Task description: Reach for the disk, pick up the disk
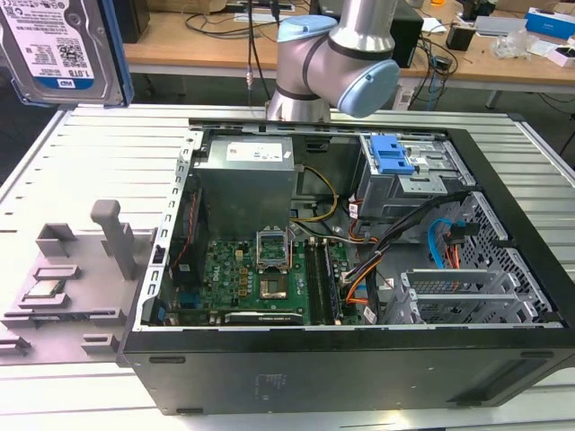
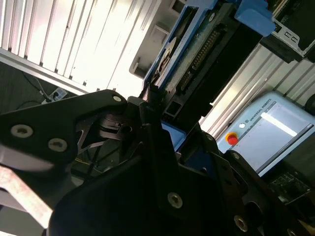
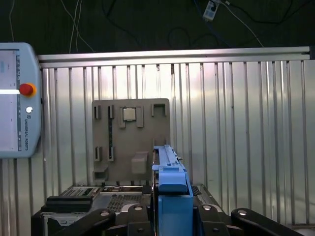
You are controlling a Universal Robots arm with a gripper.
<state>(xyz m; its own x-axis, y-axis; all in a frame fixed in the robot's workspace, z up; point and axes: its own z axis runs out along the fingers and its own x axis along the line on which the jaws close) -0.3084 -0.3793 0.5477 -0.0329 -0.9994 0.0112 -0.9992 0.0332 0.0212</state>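
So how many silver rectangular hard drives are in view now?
1: the flat silver hard drive with blue rails, held in the gripper at the exterior view's upper left. The metal drive cage may hide another.

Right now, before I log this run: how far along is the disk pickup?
Done: the reach and the grasp. In the first wrist view the gripper is shut on the disk, with its blue rail edge-on between the fingers. In hand: the disk, held in the air at the exterior view's left, apart from the computer case. Left: nothing that shows.
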